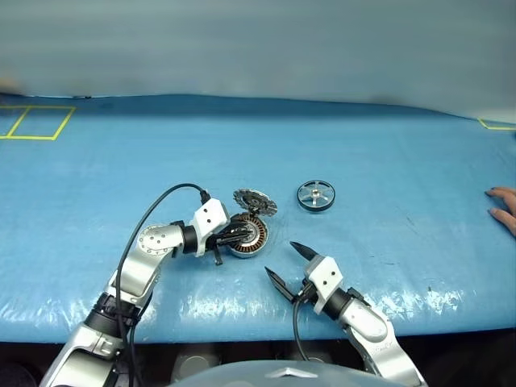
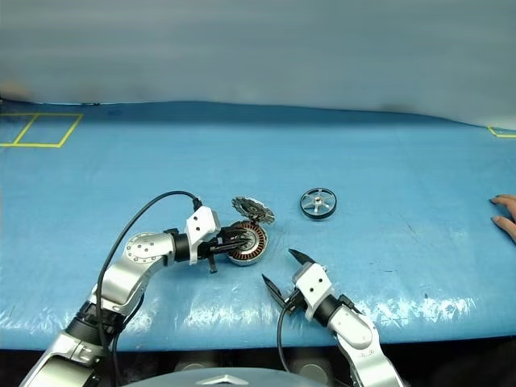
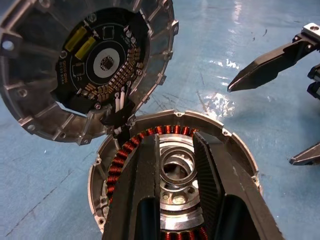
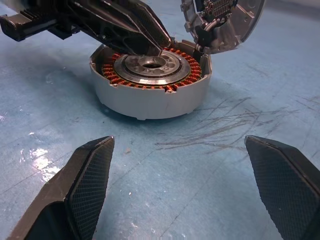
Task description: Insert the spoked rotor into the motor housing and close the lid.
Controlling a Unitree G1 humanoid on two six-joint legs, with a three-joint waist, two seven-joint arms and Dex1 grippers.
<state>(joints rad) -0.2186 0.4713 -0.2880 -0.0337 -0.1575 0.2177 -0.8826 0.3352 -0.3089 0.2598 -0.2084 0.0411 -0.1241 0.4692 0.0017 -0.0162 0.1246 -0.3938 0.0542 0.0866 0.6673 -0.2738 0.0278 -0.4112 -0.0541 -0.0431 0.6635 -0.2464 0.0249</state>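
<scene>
Covering the whole work surface, the blue table [image 1: 387,169] carries everything within easy reach of both arms. A person's hand [image 1: 504,207] rests at its far right edge. The motor housing [image 1: 248,236] sits near the middle with its lid [image 1: 255,202] swung up on the hinge, leaving the copper windings bare, presumably so the rotor can drop in. The left gripper [image 2: 234,237] lies over the housing's open top, jaws narrowly apart and gripping the housing, probably steadying it. The right gripper [image 1: 285,265], jaws spread wide and empty, waits just in front of the housing. The spoked rotor [image 1: 316,195] lies flat beyond it, apart from both grippers.
</scene>
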